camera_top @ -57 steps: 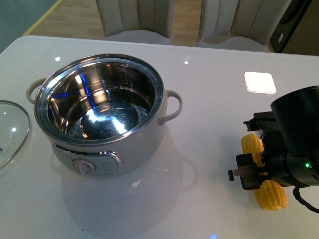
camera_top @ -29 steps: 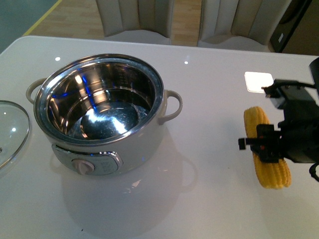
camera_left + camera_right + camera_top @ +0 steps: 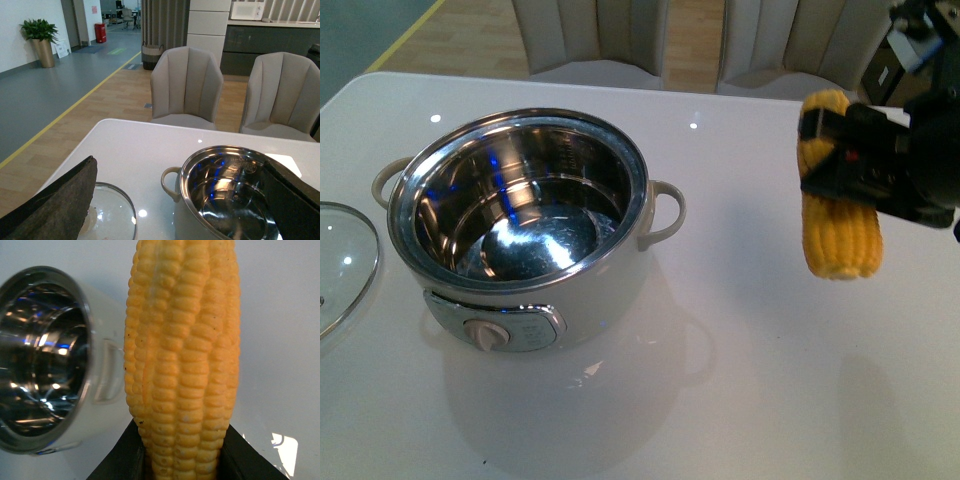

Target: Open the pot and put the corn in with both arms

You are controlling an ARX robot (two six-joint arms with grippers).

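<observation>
The cream-white pot stands uncovered at the table's left centre, its steel inside empty. To its right, the yellow corn hangs above the table, level with the pot's rim or higher. My right gripper is shut on it across the upper half. In the right wrist view the corn fills the middle between the black fingers of the right gripper, with the pot beside it. My left gripper is open, held up on the near side of the pot and holding nothing.
The glass lid lies flat on the table left of the pot, also seen as the lid in the left wrist view. Two grey chairs stand behind the table's far edge. A bright white patch lies on the table beyond the pot.
My right gripper has lifted the corn off the table at the near right, carrying it up and farther away. Pot and lid have not moved.
</observation>
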